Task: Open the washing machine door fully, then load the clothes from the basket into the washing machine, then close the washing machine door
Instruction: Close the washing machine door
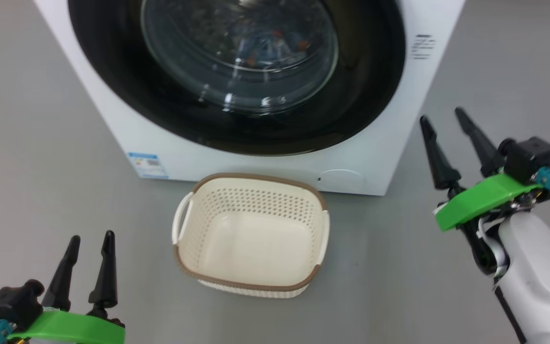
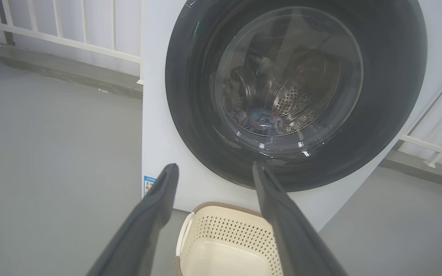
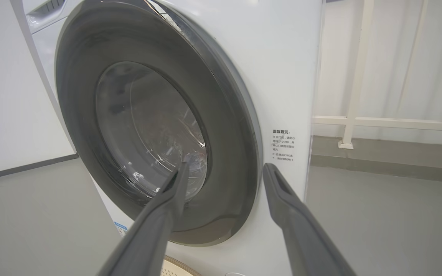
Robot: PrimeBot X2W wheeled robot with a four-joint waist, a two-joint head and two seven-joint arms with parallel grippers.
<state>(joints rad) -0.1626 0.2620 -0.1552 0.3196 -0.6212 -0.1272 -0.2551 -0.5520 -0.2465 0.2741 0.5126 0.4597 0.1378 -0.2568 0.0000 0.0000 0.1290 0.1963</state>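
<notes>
Both the left claw (image 1: 92, 235) and right claw (image 1: 441, 114) stand wide, holding nothing. The washing machine door (image 1: 239, 52) looks shut over the clothes (image 2: 261, 120); if unlatched, it could swing open

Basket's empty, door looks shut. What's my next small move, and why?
Probably ease the right claw back from the round glossy black door. The cream perforated plastic basket sits empty, the blue clothes lie behind the glass, and the door seems flush with the white washing machine; nothing is left to hold.
</notes>
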